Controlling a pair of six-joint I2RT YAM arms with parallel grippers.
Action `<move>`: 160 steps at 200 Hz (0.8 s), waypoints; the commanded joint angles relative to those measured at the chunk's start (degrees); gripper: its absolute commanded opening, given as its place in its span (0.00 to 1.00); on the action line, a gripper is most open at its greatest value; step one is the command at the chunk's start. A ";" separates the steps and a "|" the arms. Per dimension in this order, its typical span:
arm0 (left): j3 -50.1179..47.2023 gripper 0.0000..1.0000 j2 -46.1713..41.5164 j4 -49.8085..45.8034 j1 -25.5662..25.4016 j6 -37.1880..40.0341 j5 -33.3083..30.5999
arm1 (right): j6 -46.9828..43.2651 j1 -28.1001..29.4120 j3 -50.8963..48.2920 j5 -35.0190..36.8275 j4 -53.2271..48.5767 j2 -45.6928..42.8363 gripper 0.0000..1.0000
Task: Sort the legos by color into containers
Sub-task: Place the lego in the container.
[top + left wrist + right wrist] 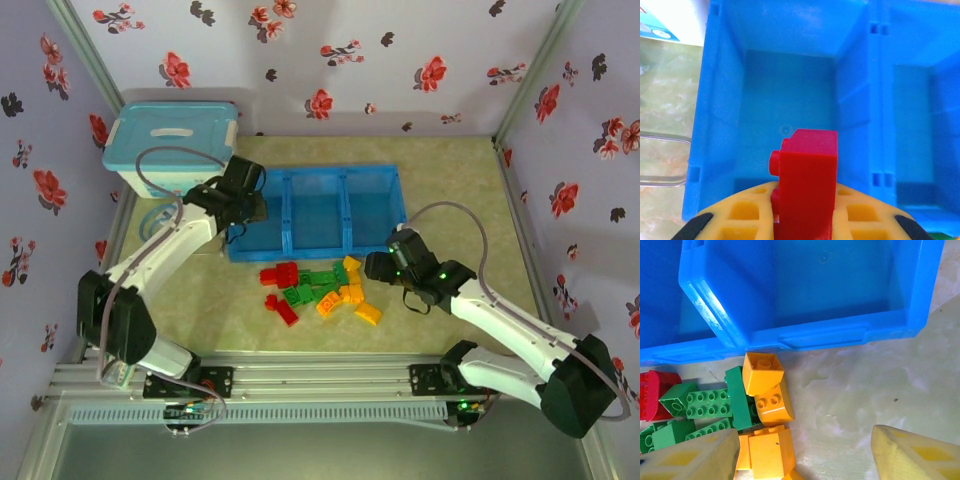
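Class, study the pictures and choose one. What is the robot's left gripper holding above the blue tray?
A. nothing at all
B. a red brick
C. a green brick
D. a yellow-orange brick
B: in the left wrist view, a red brick is clamped between the yellow fingers of the left gripper, above the leftmost blue bin.

The table (450, 190) bears the containers (287, 212), loose legos (320, 290) and a lidded box (170, 145).
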 commanded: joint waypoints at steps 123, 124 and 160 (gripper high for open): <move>-0.64 0.19 14.36 5.05 2.60 2.59 3.08 | 2.74 3.83 -0.74 3.46 -0.50 0.02 0.69; -0.63 0.19 14.36 5.04 2.62 2.61 3.04 | 2.70 3.86 -0.70 3.49 -0.50 0.01 0.69; 6.36 0.64 12.98 -2.61 2.02 3.63 1.64 | 2.57 4.62 0.21 3.76 -1.57 -0.07 0.69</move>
